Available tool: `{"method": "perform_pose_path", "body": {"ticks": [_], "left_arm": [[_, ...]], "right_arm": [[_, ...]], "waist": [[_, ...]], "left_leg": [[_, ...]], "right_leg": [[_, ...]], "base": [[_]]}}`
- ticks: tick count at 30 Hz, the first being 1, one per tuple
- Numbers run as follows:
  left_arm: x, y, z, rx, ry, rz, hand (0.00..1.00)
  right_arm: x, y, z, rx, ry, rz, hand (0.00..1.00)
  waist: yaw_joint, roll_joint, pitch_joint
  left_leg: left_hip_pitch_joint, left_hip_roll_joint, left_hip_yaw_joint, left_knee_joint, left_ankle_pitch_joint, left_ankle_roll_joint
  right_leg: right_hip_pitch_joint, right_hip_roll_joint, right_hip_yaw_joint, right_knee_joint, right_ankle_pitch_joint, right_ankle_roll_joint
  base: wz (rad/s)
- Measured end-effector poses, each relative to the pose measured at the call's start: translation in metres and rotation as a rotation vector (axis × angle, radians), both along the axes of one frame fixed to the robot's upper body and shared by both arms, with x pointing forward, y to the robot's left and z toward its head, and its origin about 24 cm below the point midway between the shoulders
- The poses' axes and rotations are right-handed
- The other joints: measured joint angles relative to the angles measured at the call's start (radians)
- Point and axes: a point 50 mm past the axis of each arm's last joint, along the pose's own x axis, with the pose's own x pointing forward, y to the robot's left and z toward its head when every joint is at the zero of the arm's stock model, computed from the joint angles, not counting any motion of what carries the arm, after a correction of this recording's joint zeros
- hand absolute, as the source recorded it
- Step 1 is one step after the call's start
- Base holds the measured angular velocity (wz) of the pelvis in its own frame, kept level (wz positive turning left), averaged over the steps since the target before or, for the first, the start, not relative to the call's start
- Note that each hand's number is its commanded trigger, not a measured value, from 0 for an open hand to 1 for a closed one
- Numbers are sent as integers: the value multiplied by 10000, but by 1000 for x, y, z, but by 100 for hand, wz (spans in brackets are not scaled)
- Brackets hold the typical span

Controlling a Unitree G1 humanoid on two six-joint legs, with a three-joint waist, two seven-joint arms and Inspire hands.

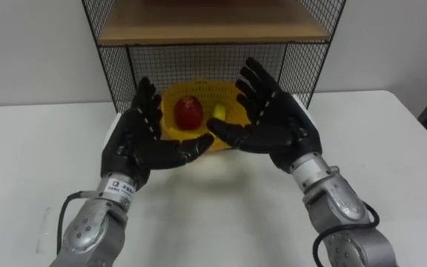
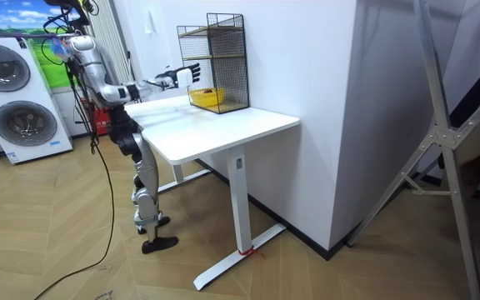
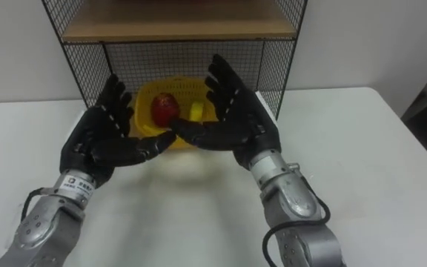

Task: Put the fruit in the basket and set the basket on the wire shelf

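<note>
Left hand [image 1: 136,137]: released, fingers straight and spread, palm turned inward, holding nothing.
Right hand [image 1: 273,122]: released likewise, palm facing the left one, fingers pointing up and forward.
Thumbs: stretched toward each other, tips meeting or overlapping just before the basket's near rim; contact with the rim cannot be told.
Yellow basket [image 1: 199,90]: between and just beyond the two palms, upright, in the mouth of the shelf's lower bay, apparently resting on the shelf's bottom board.
Fruit: red apple [image 1: 188,111] and a small yellow fruit [image 1: 219,113] side by side inside the basket; kind of the yellow one not clear.
Wire shelf [image 1: 117,74]: black mesh, at the far side of the white table [image 1: 35,163], wooden board [image 1: 206,22] above the basket.
Stance: upright at the table's edge, both arms reaching toward the shelf.
Step in hand: fruit loaded, judging by the contents; placing of the basket now at issue.
Next move: if the board is the target, palms to close on both basket walls evenly, draw it out, lift level to keep the apple from rolling; if the lower bay counts, only a clean withdrawal.
Risk: thumbs catching the near rim.
</note>
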Motion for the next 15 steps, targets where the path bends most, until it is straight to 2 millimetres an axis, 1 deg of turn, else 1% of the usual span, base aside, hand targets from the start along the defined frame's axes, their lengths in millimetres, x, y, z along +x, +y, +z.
{"method": "perform_pose_path", "body": {"ticks": [1, 3, 6, 7, 8, 12, 15], "left_arm": [[-4, 1, 1, -9, -96, 58, 0], [-7, 3, 1, 112, -224, 122, 0], [-12, 4, 1, 293, -445, 210, 0], [-12, 5, 2, 275, -527, 247, 0], [-13, 5, 2, 267, -585, 265, 0], [-14, 6, 9, 182, -1097, 370, 0], [-19, 10, 19, 446, -1677, 682, 0]], "right_arm": [[-5, -2, -3, -87, 56, -79, 0], [-12, -6, -10, -212, 263, -201, 0], [-21, -9, -16, -700, 377, -297, 0], [-22, -9, -15, -968, 296, -271, 0], [-23, -10, -14, -1038, 239, -259, 0], [-25, -14, 4, -1230, -815, -389, 0], [-27, -23, 13, -1265, -1375, -975, 0]], "waist": [[1, 23, -4], [-3, 67, 14], [-46, 167, -16], [-52, 188, -26], [-60, 197, -30], [-97, 203, -31], [-65, 175, -20]], "left_leg": [[-16, -3, -24, 3, 0, 0], [-17, -2, -25, 5, 0, 0], [-31, -3, -10, -5, 1, 0], [-35, -2, -12, -6, 1, 0], [-38, -2, -12, -8, 0, -1], [-81, -1, -12, -21, 1, -1], [-62, 3, 10, -28, 3, -2]], "right_leg": [[9, 3, -14, -97, 2, 2], [-1, 6, -14, -102, 3, 3], [-32, 5, 0, -92, -1, 7], [-62, 6, 8, -83, -5, 11], [-72, 6, 11, -81, -6, 11], [-163, 7, 18, -77, -9, 14], [-203, 14, 38, -74, 5, -1]], "base": [[6], [0], [0], [0], [0], [0], [-2]]}}
